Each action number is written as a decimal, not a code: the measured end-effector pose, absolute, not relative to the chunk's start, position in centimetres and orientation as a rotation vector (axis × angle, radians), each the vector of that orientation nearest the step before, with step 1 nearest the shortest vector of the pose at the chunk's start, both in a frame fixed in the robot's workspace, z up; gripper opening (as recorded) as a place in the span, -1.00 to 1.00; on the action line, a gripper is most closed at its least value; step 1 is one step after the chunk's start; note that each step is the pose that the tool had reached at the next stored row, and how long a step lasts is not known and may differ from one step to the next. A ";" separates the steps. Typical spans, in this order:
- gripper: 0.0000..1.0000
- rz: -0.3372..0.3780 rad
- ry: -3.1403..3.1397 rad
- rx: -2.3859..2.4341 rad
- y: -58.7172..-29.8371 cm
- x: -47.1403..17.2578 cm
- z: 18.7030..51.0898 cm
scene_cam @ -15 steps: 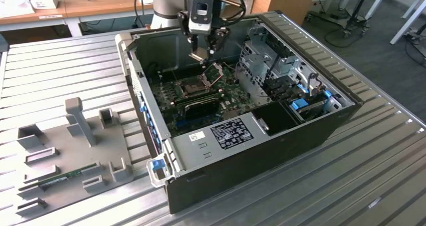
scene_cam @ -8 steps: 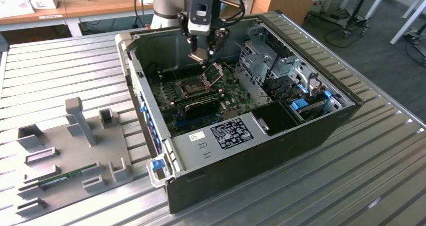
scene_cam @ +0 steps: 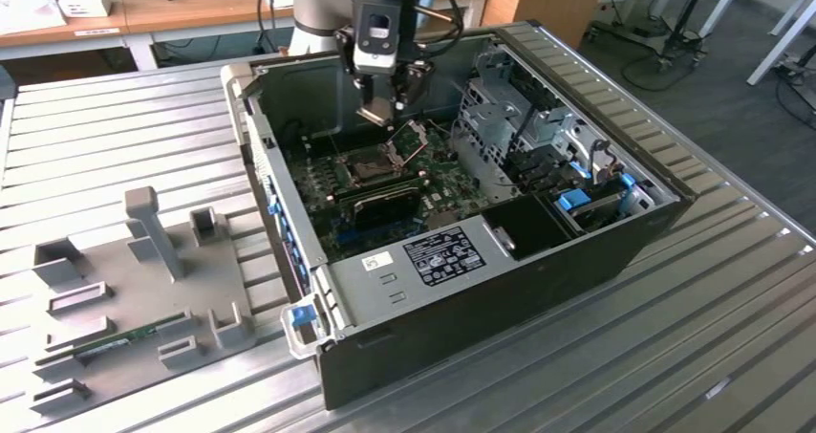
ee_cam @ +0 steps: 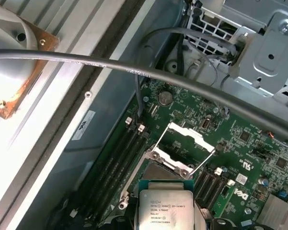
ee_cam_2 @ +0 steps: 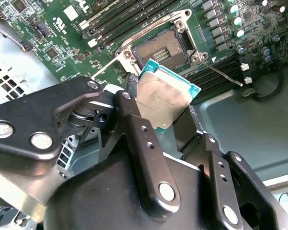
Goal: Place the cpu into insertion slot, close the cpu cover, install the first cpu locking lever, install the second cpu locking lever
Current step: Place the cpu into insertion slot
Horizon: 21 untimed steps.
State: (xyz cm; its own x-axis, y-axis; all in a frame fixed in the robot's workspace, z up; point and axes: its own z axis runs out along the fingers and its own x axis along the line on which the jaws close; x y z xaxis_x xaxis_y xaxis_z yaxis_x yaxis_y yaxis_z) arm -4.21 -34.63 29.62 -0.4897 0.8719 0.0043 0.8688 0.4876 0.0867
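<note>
My gripper (scene_cam: 376, 115) hangs inside the open computer case (scene_cam: 612, 242), shut on the cpu (ee_cam_2: 165, 98). The chip is square, with a dull silver top and a teal edge, and sits tilted between the black fingers (ee_cam_2: 134, 124). The insertion slot (ee_cam_2: 165, 49) lies open on the green board a short way below the chip, its dark contact field bare. In the exterior view the slot (scene_cam: 361, 170) is below and slightly left of the gripper. The cpu cover (ee_cam: 184, 148) stands raised on its hinge behind the slot (ee_cam: 155, 173). A thin wire lever (ee_cam_2: 225, 76) sticks out beside the slot.
Long black memory slots (ee_cam: 117, 163) flank the slot. A metal drive cage (scene_cam: 510, 118) fills the case's right part. A grey cable (ee_cam: 134, 72) crosses in front of the first wrist camera. A grey fixture tray (scene_cam: 128, 290) with a memory stick lies on the ribbed table's left.
</note>
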 end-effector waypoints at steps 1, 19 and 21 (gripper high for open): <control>0.08 0.119 2.673 1.568 -34.6 -4.3 29.4; 0.08 0.110 2.465 1.864 -34.6 -4.5 27.5; 0.08 0.109 2.430 1.907 -34.6 -4.5 27.4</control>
